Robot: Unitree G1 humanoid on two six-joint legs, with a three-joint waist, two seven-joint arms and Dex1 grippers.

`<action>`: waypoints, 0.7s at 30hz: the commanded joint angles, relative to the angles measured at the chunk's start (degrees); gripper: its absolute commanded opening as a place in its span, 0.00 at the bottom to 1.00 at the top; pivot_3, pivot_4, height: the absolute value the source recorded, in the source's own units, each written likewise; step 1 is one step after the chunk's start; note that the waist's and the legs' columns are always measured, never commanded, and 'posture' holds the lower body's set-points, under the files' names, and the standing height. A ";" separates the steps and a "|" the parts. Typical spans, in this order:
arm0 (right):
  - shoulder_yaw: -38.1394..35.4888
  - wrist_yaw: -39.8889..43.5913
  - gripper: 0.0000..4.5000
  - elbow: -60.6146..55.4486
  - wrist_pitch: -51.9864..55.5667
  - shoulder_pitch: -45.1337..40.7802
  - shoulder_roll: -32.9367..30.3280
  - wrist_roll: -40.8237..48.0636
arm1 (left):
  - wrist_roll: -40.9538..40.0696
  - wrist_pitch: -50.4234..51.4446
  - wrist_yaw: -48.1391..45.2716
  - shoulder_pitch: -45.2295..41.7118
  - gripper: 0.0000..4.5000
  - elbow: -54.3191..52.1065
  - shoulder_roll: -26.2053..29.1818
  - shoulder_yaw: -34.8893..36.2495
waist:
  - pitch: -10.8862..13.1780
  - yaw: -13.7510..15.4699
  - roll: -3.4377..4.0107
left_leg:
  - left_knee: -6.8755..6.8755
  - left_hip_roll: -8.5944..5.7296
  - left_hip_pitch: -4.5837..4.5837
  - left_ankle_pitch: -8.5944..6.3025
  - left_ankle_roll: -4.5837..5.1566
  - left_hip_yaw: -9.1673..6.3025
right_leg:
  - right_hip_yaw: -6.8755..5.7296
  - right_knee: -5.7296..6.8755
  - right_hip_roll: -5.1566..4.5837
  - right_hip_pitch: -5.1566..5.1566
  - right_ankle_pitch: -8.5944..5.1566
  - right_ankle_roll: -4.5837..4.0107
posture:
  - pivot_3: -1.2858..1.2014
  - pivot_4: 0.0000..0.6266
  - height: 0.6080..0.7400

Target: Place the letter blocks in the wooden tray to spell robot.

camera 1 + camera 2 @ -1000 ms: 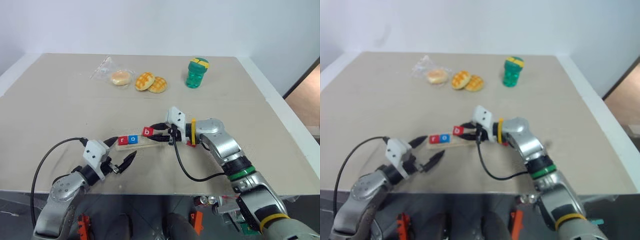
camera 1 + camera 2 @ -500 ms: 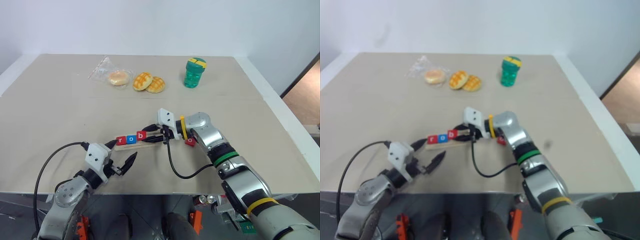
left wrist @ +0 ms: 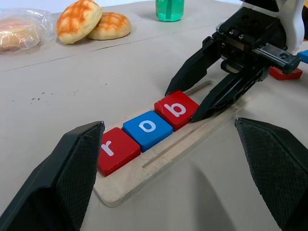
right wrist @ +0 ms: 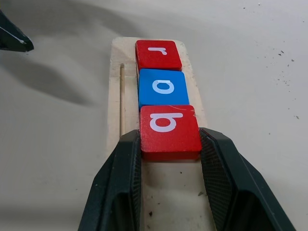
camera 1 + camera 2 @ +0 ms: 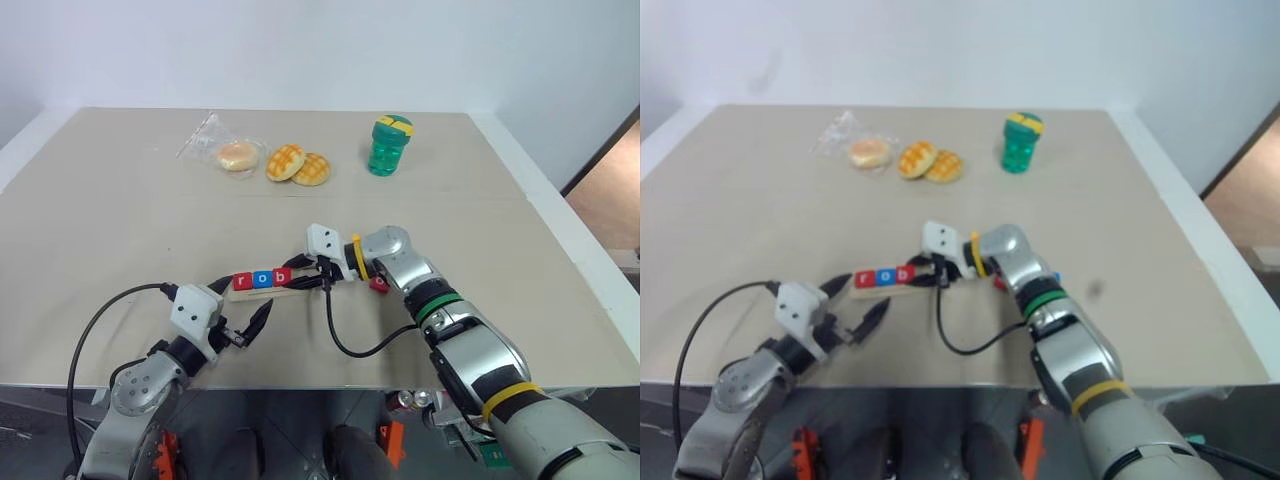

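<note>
While right tool grips b tile, tray end free.

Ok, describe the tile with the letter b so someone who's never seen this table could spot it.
Near the table's front edge lies the wooden tray, holding a row of three tiles. The b tile is the red one at the row's end, between the right gripper's fingers; its neighbour the o tile is blue.

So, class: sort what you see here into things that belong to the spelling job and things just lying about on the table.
Belongs to the job:
- wooden tray
- red r block, blue o block, red b block, in the tray
- right gripper, closed on the b block
- left gripper, open
- loose red block

Lying about:
- green bottle
- two buns
- bagged bun
</note>
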 commanded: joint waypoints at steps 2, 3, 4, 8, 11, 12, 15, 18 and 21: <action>-1.24 -0.34 0.37 2.88 -2.50 -3.32 1.41 -1.24 | 0.39 -0.28 0.70 0.01 1.00 -2.33 -0.15 -0.27 | 0.00 -0.01 0.00 | 0.00 0.01 0.00 0.00 0.00 0.00 | 0.00 0.00 0.01 0.00 0.00 0.00 | 0.52 0.24 1.00; -1.28 -0.34 0.37 3.17 -2.58 -3.43 1.52 -1.37 | 0.43 -0.29 0.69 0.01 1.00 -2.24 -0.13 -0.26 | 0.00 -0.01 0.00 | 0.00 0.01 0.00 0.00 0.00 0.00 | 0.00 0.00 0.01 0.00 0.00 0.00 | 0.52 0.24 1.00; -1.26 -0.20 0.37 3.30 -2.67 -3.48 1.56 -1.49 | 0.52 -0.33 0.67 0.05 1.00 -2.18 -0.08 -0.22 | 0.00 -0.01 0.00 | 0.00 0.01 0.00 0.00 0.00 0.00 | 0.00 0.00 0.01 0.00 0.00 0.00 | 0.52 0.24 1.00; -1.34 1.60 0.37 2.56 -1.64 -2.95 1.86 -1.11 | 0.69 -0.36 0.71 0.41 1.00 -2.14 0.12 0.02 | 0.00 -0.01 0.00 | 0.00 0.02 0.00 0.00 0.00 0.00 | -0.01 0.00 0.01 0.00 0.00 0.00 | 0.52 0.24 1.00; -1.40 2.38 0.37 1.67 -0.49 -2.33 2.02 -0.88 | 0.70 -0.29 0.73 0.67 1.00 -2.27 0.15 0.10 | 0.01 -0.01 0.01 | 0.00 0.02 0.00 0.00 0.00 0.01 | 0.00 0.00 0.01 -0.01 -0.01 -0.01 | 0.52 0.24 1.00; -1.28 2.54 0.37 1.34 -0.33 -1.88 1.97 -1.01 | 0.72 -0.28 0.73 0.69 1.00 -2.24 0.14 0.12 | 0.01 -0.01 0.01 | 0.00 0.03 0.00 0.00 0.00 0.01 | 0.00 0.00 0.01 -0.01 -0.01 -0.01 | 0.52 0.24 1.00; -0.95 2.65 0.37 0.15 0.90 -0.35 1.85 -1.44 | 0.73 -0.26 0.81 0.64 1.00 -2.11 0.11 0.07 | 0.01 -0.01 0.01 | -0.01 0.05 0.00 0.00 0.00 0.00 | -0.03 0.00 0.02 -0.02 -0.02 -0.04 | 0.52 0.24 1.00; -0.96 2.18 0.37 -0.73 2.79 0.45 1.80 -1.55 | 0.39 -0.69 0.28 0.68 1.00 -2.08 0.20 -0.08 | 0.01 -0.01 0.01 | -0.02 0.06 0.00 0.00 0.00 -0.01 | -0.04 0.00 0.02 -0.01 -0.03 -0.05 | 0.52 0.24 1.00; -0.85 1.56 0.37 -2.22 5.63 1.29 1.79 -1.76 | -0.76 -0.85 -1.08 0.88 1.00 -2.01 0.52 -0.16 | 0.00 -0.01 0.01 | -0.02 0.05 0.01 0.00 0.00 0.00 | -0.04 0.00 0.02 -0.01 -0.03 -0.04 | 0.52 0.24 1.00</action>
